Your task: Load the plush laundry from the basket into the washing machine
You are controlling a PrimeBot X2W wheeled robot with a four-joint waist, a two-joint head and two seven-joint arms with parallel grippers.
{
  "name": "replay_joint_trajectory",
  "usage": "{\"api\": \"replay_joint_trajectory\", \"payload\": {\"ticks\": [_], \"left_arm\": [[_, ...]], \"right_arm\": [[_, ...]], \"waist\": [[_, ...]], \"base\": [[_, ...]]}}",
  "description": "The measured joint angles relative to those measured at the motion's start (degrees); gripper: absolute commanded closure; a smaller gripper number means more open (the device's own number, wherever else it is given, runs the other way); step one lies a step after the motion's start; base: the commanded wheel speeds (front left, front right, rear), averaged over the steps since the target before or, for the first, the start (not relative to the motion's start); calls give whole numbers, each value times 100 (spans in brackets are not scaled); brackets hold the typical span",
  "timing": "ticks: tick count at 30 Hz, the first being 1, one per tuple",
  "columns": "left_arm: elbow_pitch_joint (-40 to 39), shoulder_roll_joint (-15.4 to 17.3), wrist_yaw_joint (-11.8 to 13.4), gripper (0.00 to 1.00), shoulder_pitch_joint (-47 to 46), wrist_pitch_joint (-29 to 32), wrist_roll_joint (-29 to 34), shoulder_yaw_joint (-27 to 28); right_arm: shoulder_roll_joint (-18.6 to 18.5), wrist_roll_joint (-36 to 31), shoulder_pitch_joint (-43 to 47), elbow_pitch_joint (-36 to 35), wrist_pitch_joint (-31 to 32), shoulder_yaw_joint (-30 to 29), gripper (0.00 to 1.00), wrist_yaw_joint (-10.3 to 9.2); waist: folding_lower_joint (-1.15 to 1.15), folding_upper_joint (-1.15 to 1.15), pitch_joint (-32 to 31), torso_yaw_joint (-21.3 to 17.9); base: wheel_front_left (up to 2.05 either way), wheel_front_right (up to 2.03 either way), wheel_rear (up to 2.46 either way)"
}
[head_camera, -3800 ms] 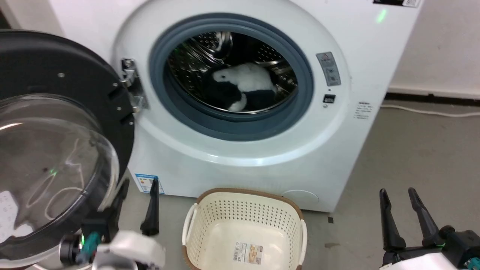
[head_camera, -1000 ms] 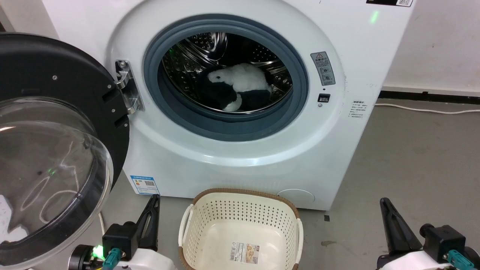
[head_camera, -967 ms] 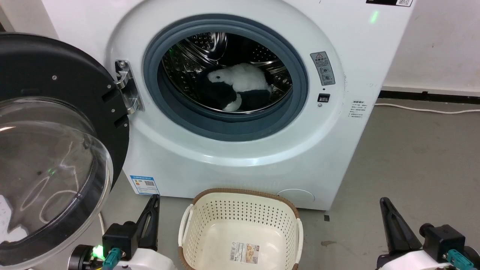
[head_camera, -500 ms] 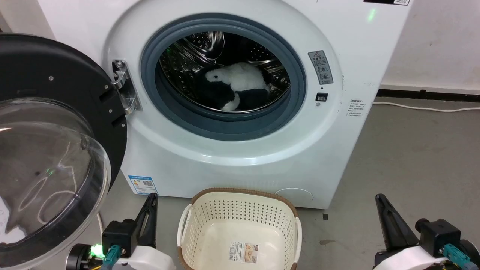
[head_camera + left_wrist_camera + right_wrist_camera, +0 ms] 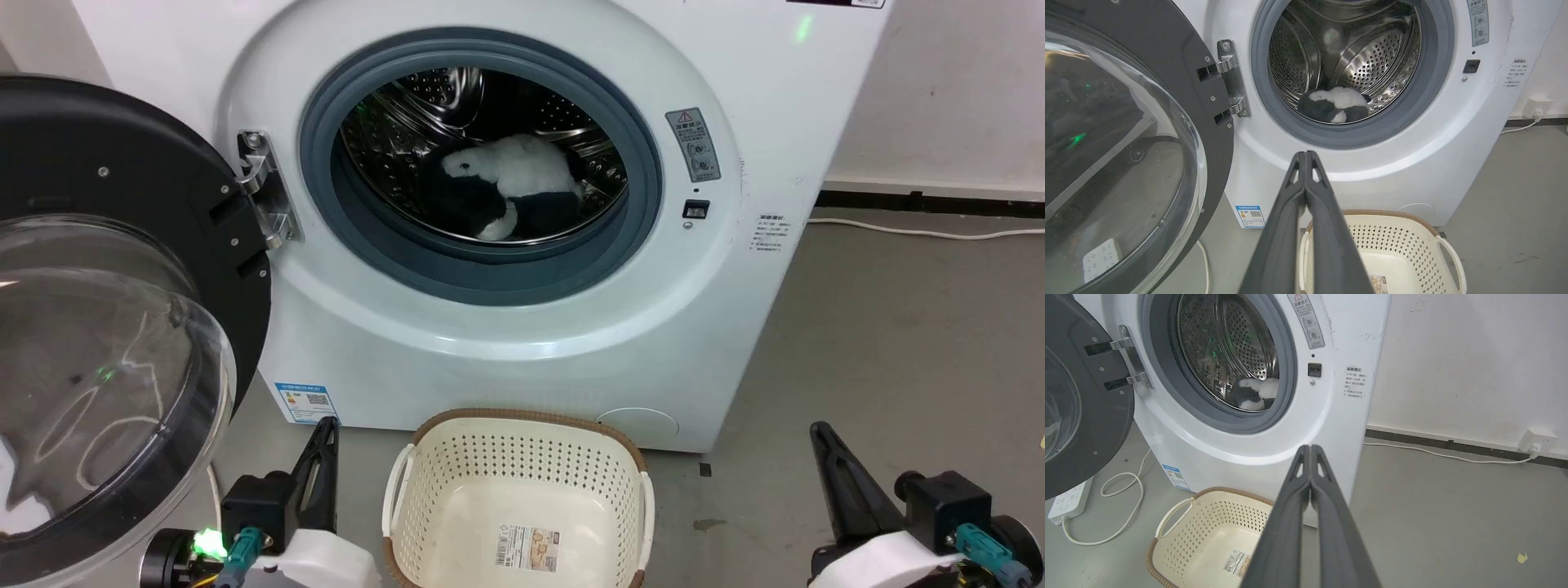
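The plush laundry [image 5: 506, 184] lies low in the steel drum [image 5: 408, 139] of the washing machine [image 5: 522, 343], ahead of and above both pincers. The basket [image 5: 522, 418] stands on the floor at the washer's foot, between the two pincers, its floor bare around the label sticker [image 5: 526, 549].

The left pincer [image 5: 325, 429] sits just left of the basket and the right pincer [image 5: 819, 433] well off to its right. From the head each reads as a single dark wedge. The wrist views make the state plain: each pair of fingers is pressed together tip to tip, gripping nothing.

The round door [image 5: 122, 204] stands swung wide, left of the left pincer. The right wrist view adds a white power strip [image 5: 1067, 500] and a looped cable [image 5: 1122, 522] on the floor below the door, far left of that pincer, and a wall socket [image 5: 1537, 441] to its right. The left wrist view looks deeper into the drum, with the plush straight beyond its fingertips.
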Motion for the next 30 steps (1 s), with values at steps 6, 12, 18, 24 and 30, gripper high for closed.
{"api": "replay_joint_trajectory", "payload": {"ticks": [6,12,18,24,30], "left_arm": [[-45,-59,10,100,-2,136,98,60],[-85,-82,16,100,-3,194,156,120],[-114,-107,25,100,-4,255,202,175],[-149,-145,42,100,-5,346,264,216],[-181,-209,42,100,-6,405,349,250]], "right_arm": [[0,-71,-88,-25,142,22,100,0],[0,-123,-97,-38,191,34,100,0],[0,-166,-115,-60,248,48,100,0],[0,-220,-127,-71,347,66,100,0],[0,-264,-198,-100,420,81,100,0]], "waist": [[0,0,13,-29],[0,0,21,-47],[0,0,29,-65],[0,0,37,-82],[0,0,45,-100]], "base": [[0,0,0],[0,0,0],[0,0,0],[0,0,0],[0,0,0]]}}
